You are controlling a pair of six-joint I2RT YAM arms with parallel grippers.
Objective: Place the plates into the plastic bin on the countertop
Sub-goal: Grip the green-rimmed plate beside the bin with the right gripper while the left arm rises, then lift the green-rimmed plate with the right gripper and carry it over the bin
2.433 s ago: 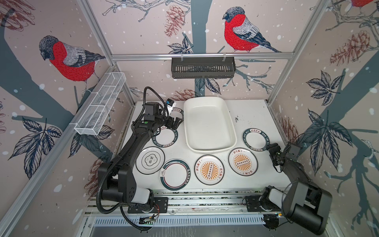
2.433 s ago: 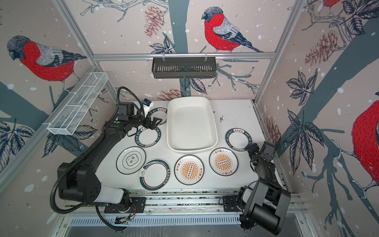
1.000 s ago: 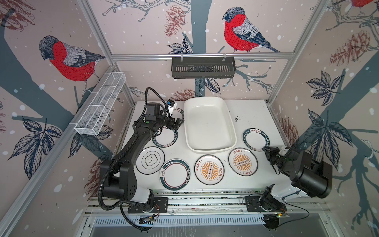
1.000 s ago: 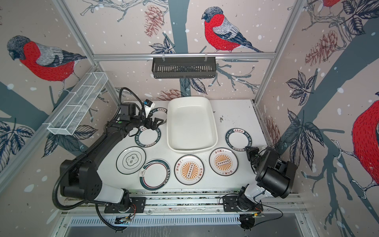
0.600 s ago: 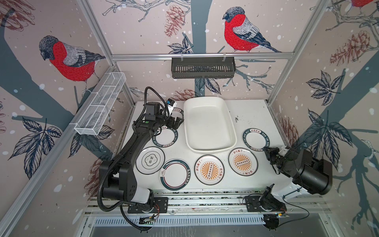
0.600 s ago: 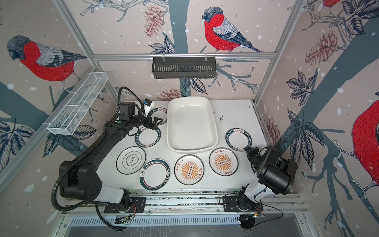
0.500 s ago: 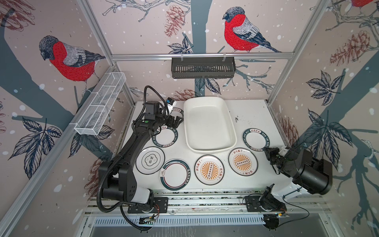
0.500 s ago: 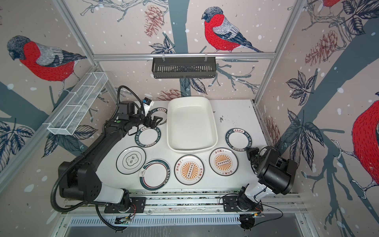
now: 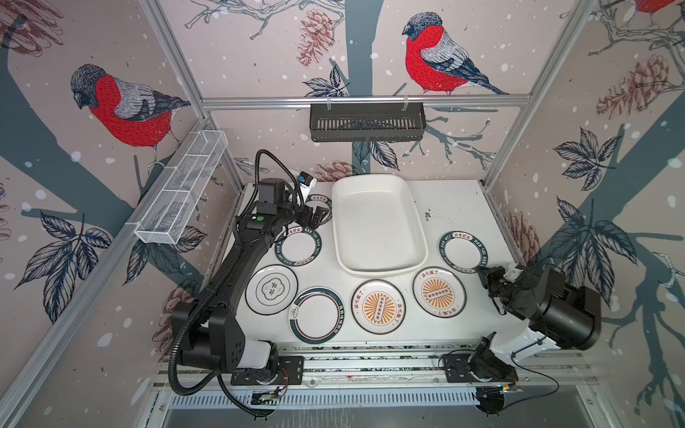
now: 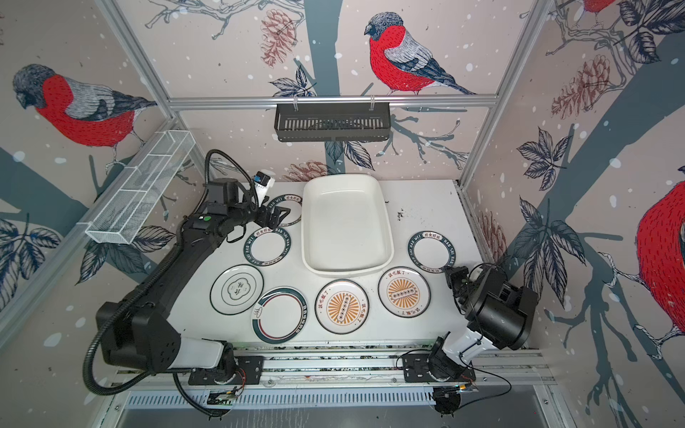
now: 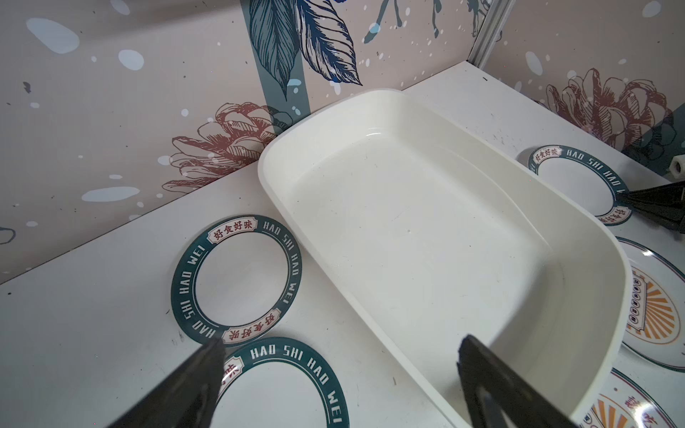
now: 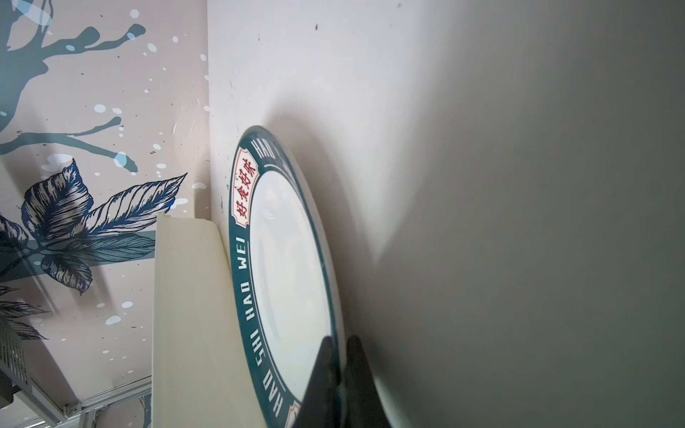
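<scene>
Right gripper (image 9: 485, 276) has closed from part-open to a pinch on the near rim of the plate (image 9: 463, 254); fingers (image 12: 323, 374) sit one over the rim, one under. Right arm low, elbow folded, wrist rolled sideways. Plate is just ahead of the tips, on or barely off the countertop (image 9: 444, 200), can't tell which; bin (image 9: 376, 226) beyond it. Left arm shifted slightly left, stretched out; left gripper (image 9: 318, 218) wide, two teal plates (image 11: 237, 281) below and ahead, bin wall beside one finger. All seven plates (image 9: 378, 305) outside bin.
</scene>
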